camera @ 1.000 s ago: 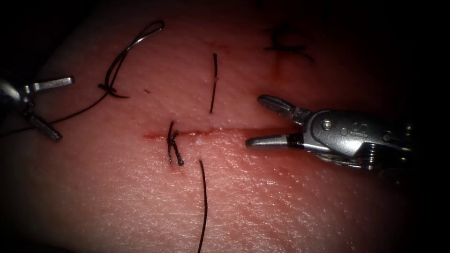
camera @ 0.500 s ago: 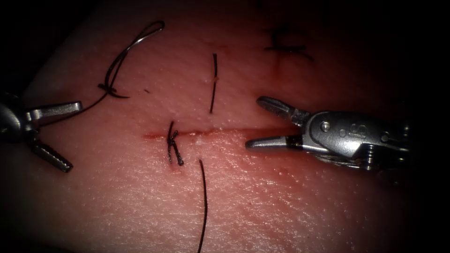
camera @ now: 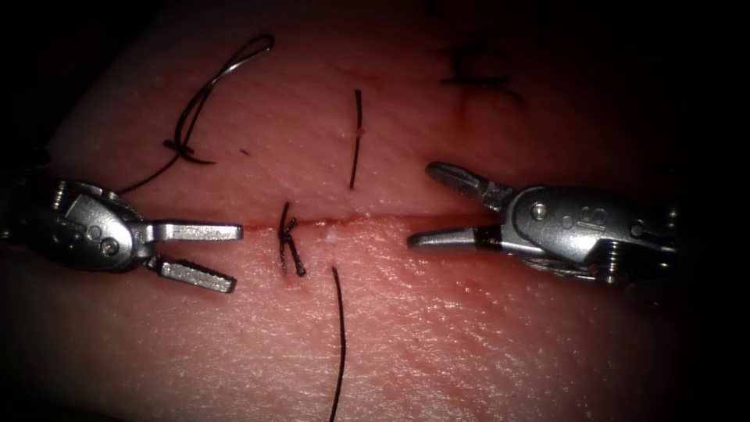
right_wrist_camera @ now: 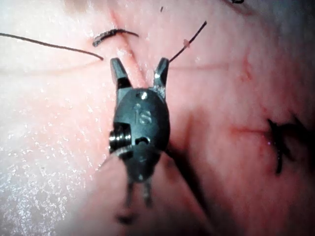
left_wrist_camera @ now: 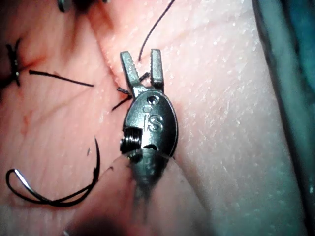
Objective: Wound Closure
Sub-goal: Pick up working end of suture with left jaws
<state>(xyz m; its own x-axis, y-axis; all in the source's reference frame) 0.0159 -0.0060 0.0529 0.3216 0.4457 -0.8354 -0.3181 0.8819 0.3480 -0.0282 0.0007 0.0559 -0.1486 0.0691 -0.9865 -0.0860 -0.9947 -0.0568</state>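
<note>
Reaching in from the left, the left claw lies level at the left end of the cut, jaws apart, holding nothing. Opposite, the right claw straddles the cut's right part, jaws wide, also empty. Between them a knot crosses the cut. The needle lies loose on the tissue, upper left, with its thread.

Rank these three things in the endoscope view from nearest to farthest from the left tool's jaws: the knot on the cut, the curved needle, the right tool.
Measured from the left tool, whose open jaws hold nothing:
1. The knot, tied across the cut, just right of the jaws.
2. The curved needle, lying free on the tissue above the cut, upper left.
3. The right tool, open and empty, right of the knot.
</note>
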